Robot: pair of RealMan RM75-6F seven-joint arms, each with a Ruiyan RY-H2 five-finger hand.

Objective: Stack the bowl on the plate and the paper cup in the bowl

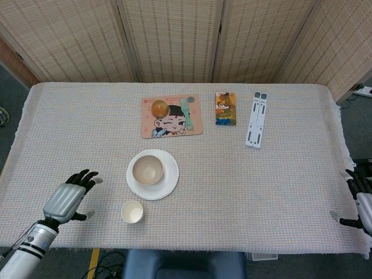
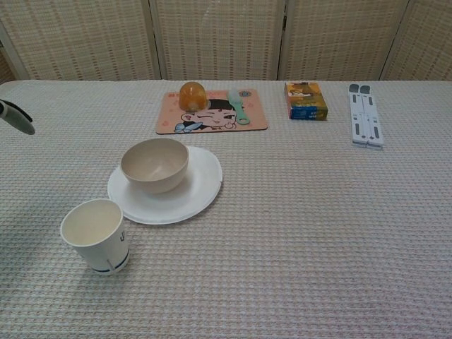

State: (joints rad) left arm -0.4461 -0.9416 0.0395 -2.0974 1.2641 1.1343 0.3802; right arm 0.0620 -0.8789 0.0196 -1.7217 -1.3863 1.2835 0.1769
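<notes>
Nearest to us, we see the paper cup [image 2: 95, 234] standing upright on the woven cloth of the table [image 1: 261, 186]. It is white, with a thin dark line near its base, and nothing is inside it. Just beyond it, a little to the right, we see the beige bowl [image 2: 155, 164] sitting on the round white plate [image 2: 199, 189], toward the plate's left side. At the near left of the table the left hand [image 1: 67, 199] holds nothing, its dark fingers [image 1: 83, 176] spread apart. At the near right edge only a part of the right hand [image 1: 359, 204] shows, and its fingers and thumb are spread apart. Farther away lies a pink cartoon mat [image 1: 171, 116] carrying an orange ball [image 1: 159, 108] and a green spoon [image 1: 186, 112]. To its right are a small colourful box [image 1: 225, 108] and a grey folded stand [image 1: 256, 119].
</notes>
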